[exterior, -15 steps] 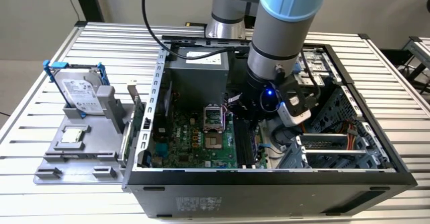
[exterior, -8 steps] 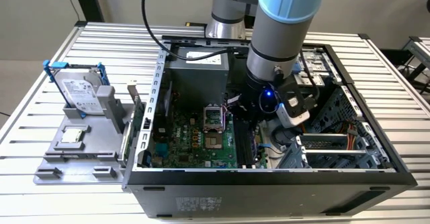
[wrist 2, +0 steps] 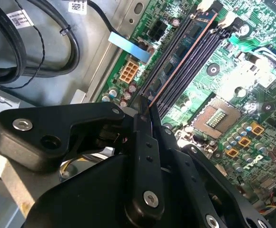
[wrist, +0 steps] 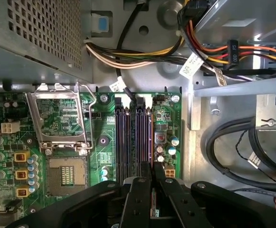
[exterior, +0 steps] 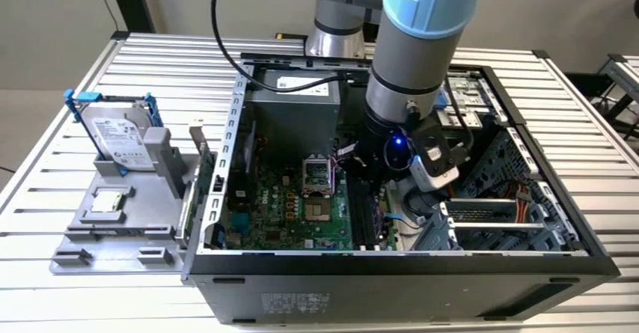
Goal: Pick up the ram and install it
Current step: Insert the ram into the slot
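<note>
My gripper [exterior: 372, 191] reaches down inside the open computer case [exterior: 399, 266], over the memory slots [wrist: 133, 137] on the green motherboard [exterior: 280, 213]. In the second wrist view the ram [wrist 2: 181, 52], a narrow teal board with black chips, stands on edge along one slot. My gripper [wrist 2: 147, 107] is shut on its near end, the two black fingers pressed against its sides. White slot latches [wrist 2: 231, 19] sit at the far end. The first wrist view has my gripper [wrist: 152, 167] at the near end of the slots. Whether the ram is fully seated, I cannot tell.
Left of the case in the exterior view, a grey holder [exterior: 150, 232] carries a silver hard drive in a blue frame [exterior: 125, 138] and a small square processor chip [exterior: 108, 202]. Beside the slots are the open processor socket [wrist: 66, 175], the power supply [wrist: 33, 33] and bundled cables [wrist: 142, 54].
</note>
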Robot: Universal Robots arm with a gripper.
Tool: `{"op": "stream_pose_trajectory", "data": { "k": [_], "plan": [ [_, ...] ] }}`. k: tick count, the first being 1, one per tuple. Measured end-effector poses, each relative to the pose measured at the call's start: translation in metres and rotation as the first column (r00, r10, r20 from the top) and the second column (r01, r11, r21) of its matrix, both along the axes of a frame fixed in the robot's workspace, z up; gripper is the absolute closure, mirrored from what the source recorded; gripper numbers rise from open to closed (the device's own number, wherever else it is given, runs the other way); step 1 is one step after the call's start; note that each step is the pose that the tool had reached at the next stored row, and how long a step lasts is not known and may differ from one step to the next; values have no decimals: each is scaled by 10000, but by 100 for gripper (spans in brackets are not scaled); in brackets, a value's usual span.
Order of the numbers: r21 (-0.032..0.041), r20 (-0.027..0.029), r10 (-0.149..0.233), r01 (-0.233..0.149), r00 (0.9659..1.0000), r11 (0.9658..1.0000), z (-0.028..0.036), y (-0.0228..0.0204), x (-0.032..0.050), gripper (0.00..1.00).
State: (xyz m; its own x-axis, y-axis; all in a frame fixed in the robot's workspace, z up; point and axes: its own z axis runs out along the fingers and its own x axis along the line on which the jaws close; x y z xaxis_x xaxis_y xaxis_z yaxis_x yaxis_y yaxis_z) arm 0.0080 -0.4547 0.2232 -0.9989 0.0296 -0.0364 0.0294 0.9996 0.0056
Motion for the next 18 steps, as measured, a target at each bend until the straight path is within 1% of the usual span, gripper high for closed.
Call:
{"op": "stream_pose_trajectory", "data": {
  "k": [13,18],
  "plan": [
    [0,-7,8,-8,10000,10000,-7,6,-13,100],
    [2,-7,9,-9,10000,10000,-43,7,-11,100]
  ]
}}
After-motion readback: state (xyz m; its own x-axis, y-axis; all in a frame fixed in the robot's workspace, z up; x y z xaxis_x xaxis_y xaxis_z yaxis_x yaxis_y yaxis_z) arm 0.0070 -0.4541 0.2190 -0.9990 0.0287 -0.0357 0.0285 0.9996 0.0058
